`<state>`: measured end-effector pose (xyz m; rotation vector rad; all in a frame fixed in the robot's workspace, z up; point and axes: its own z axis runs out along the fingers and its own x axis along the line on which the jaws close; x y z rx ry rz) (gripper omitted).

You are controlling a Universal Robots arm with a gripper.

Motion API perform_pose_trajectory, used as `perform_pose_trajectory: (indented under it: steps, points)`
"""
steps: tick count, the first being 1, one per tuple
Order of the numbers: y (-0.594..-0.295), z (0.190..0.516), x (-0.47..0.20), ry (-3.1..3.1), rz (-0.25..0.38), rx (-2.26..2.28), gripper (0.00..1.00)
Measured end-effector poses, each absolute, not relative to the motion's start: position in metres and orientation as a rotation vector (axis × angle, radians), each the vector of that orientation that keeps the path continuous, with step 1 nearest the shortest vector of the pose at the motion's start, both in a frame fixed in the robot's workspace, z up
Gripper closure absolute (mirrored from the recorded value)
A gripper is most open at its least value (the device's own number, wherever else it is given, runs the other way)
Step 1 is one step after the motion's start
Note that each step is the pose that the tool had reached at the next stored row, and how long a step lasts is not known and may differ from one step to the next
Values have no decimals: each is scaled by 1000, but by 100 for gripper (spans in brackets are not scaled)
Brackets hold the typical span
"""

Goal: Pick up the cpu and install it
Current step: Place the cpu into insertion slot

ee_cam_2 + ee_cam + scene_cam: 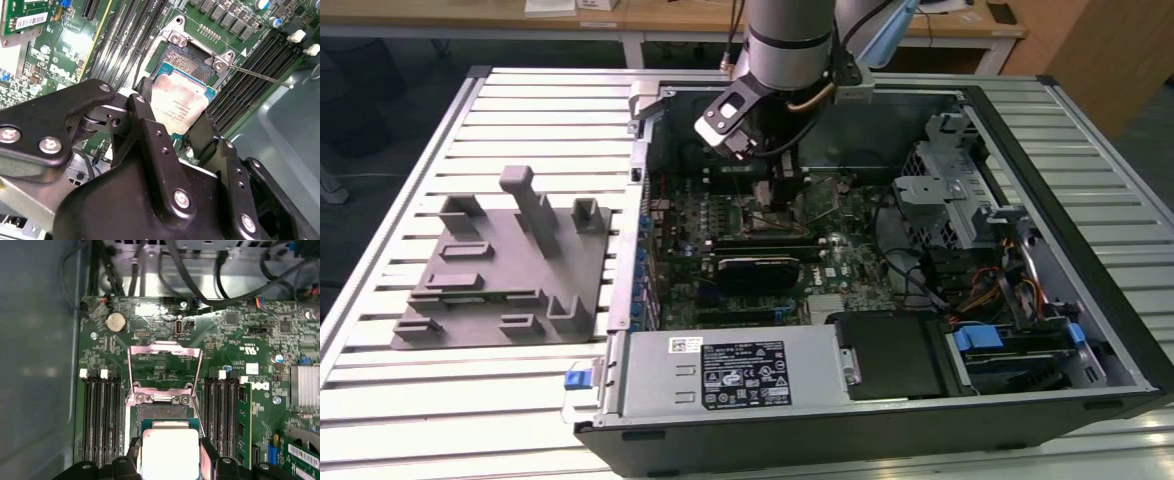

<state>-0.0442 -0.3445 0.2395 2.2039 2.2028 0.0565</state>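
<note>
**Cpu pinched in the gripper, over the open socket**

The small flat square cpu (179, 106) with its shiny silver-grey metal top and thin pale rim sits between the two black fingers (145, 107) of the gripper (175, 110); the fingers are pressed against two opposite edges of the chip, metal top facing the cameras; in the first wrist view the cpu (170, 452) lies flat and square to the board, not visibly tilted.

Directly under and just beyond the chip is the square metal-framed socket (186, 59) with its dark centre; part of that centre shows past one edge of the cpu, so chip and socket overlap but are not fully lined up; whether the chip touches the socket cannot be told.

The thin silver retention frame (165, 351) is swung open and lies on the side of the socket away from the gripper; long black memory slots (100, 415) flank the socket on both sides.

In the exterior view the gripper (781, 195) reaches down to the green motherboard (854, 265), in the far part of the open black computer case (881, 440), which lies on a pale slatted metal table (520, 110).
</note>
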Motion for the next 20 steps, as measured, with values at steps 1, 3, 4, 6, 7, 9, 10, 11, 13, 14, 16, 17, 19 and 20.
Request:
perform_pose_trajectory:
  steps: [1,3,4,6,7,9,10,11,13,14,16,17,19,20]
  points:
    - [-344,239,-44,2203,57,2204,46]
    - [-345,237,-44,2203,56,2204,46]
    - [-345,236,-44,2203,56,2204,46]
    - [-345,234,-44,2203,56,2204,46]
    - [-345,234,-44,2203,56,2204,46]
    - [-345,234,-44,2202,56,2204,46]
    - [-345,234,-44,2202,56,2204,46]
    - [-345,234,-44,2202,56,2204,46]
    - [-344,234,-44,2202,57,2204,46]
    - [-344,233,-44,2202,57,2204,46]
    - [-345,233,-44,2202,56,2204,46]
    - [-345,232,-44,2202,56,2204,46]
    - [-345,232,-44,2202,55,2204,46]
    - [-345,232,-44,2202,55,2204,46]
